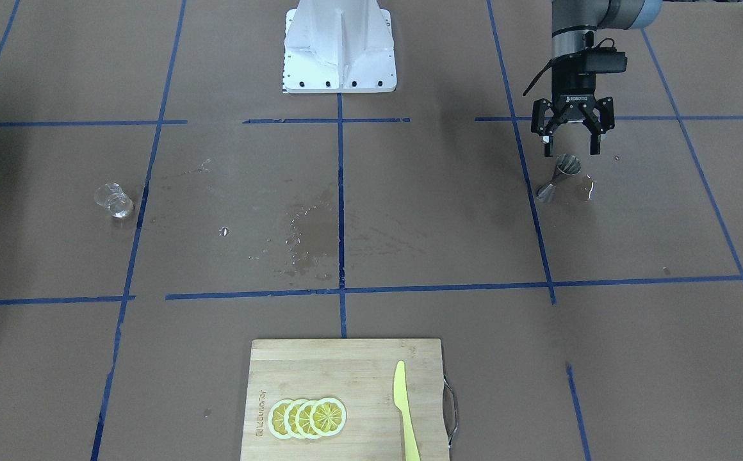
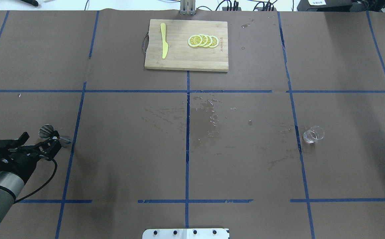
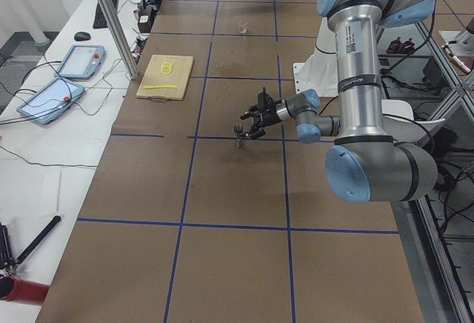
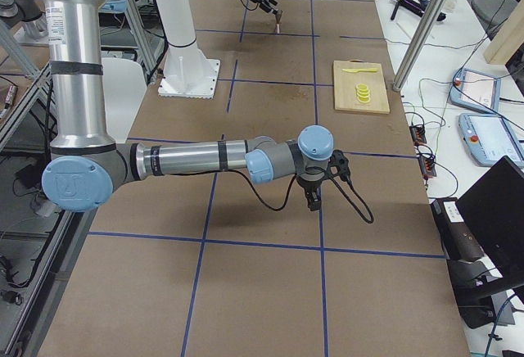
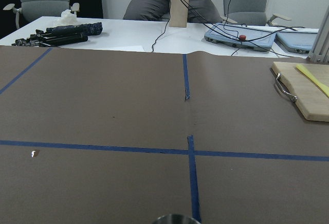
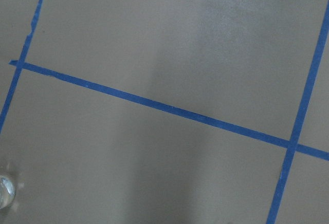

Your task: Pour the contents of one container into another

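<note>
The left pincer [image 1: 571, 148] hangs with its jaws spread wide and nothing between them. The steel jigger [image 1: 560, 177] stands just beyond its fingertips, on the side away from the robot, near the tabletop's [image 1: 442, 211] left end. The jigger looks upright, long axis vertical and mouth up, and only its rim peeps in at the bottom of the left wrist view. The glass cup [image 1: 113, 200] sits alone toward the right end, well apart from the jigger with the whole middle of the tabletop between them. The right arm is the nearer one to the cup. The right pincer [image 4: 313, 200] points down at the tabletop, and I cannot tell how far open it is. The brown paper surface carries blue tape lines and a wet patch [image 1: 310, 237] at its centre, so it may be slick there. A cutting board [image 1: 346, 365] with lemon slices [image 1: 307, 417] and a yellow knife [image 1: 403, 410] lies at the far edge, out of the way.
</note>
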